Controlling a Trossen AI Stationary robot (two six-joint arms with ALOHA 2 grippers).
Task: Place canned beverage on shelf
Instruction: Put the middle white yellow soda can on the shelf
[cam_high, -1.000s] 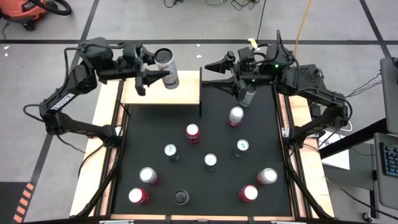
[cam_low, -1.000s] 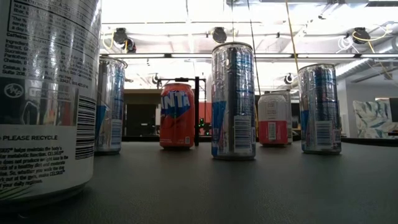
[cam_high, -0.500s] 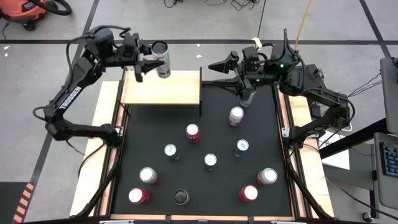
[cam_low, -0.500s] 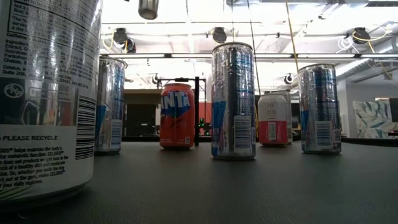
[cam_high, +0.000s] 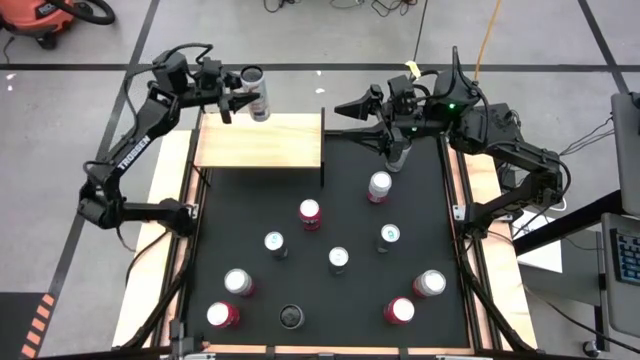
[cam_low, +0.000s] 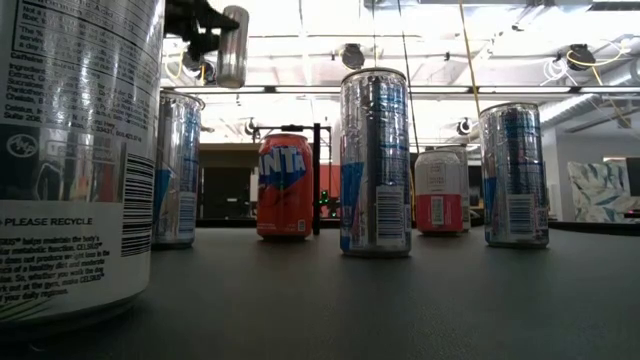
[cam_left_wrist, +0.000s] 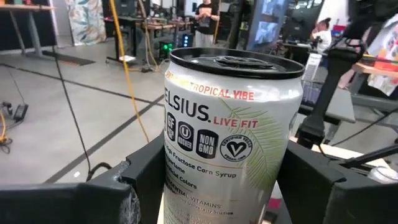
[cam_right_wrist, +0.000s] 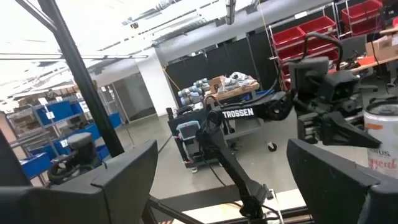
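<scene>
Upper left of the high view: left gripper (cam_high: 238, 97) clamped on a silver can (cam_high: 255, 93), held in the air at the far edge of the pale wood shelf (cam_high: 262, 143). Shelf top bare. Upper right of the same view: right gripper (cam_high: 350, 107) hovering with jaws spread wide and nothing between them, above a can (cam_high: 398, 155) near the far edge of the black mat (cam_high: 330, 225). Other cans scattered across the mat toward the lower frame.

Top left of the low view: held can (cam_low: 232, 45) hanging high, gripped from its left side; standing cans lined up below, an orange can (cam_low: 284, 186) among them. Shelf not made out here.

Centre of the left wrist view: white can (cam_left_wrist: 227, 134) filling the frame, upright, dark fingers (cam_left_wrist: 149, 177) pressed on both sides.

Right wrist view: own fingers (cam_right_wrist: 124, 171) wide apart at lower left and lower right, empty gap; the other arm and its can at the right edge.

Step judged: carry phase, can lifted and brought to the shelf, not yet set down. Next move likely calls for shifting over the board, lowering upright until seated, then releasing.
</scene>
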